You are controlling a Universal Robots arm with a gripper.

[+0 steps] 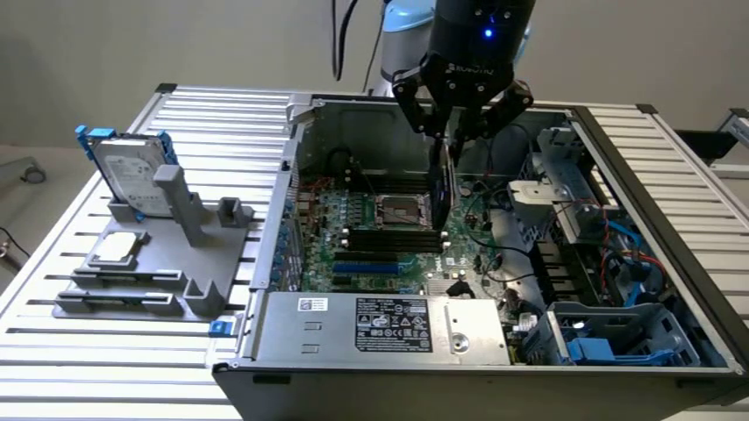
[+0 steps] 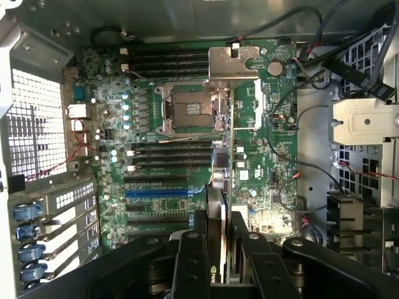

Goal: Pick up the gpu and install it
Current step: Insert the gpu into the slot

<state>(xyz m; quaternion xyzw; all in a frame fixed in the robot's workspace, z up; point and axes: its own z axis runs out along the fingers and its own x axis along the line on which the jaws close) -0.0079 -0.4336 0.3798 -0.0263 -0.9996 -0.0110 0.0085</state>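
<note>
My gripper [image 1: 451,139] hangs over the open computer case [image 1: 290,175], shut on the top edge of the gpu [image 1: 441,189]. The card hangs on edge, thin and dark, above the green motherboard [image 1: 363,228], just to the exterior view's right of the processor socket [image 1: 395,209]. In the wrist view the gpu [image 2: 225,180] shows edge-on between my two black fingers [image 2: 190,261], with its silver end bracket [image 2: 234,62] at the far end, over the motherboard [image 2: 156,124]. My gripper [image 2: 219,252] holds it above the board; the slots [image 2: 156,193] lie beside it.
A grey fixture [image 1: 193,294] on the slatted table holds a silver hard drive in a blue frame [image 1: 123,167] and a small square processor chip [image 1: 117,248]. Inside the case are the power supply [image 1: 387,324], loose cables [image 1: 503,254] and a drive cage [image 1: 585,202].
</note>
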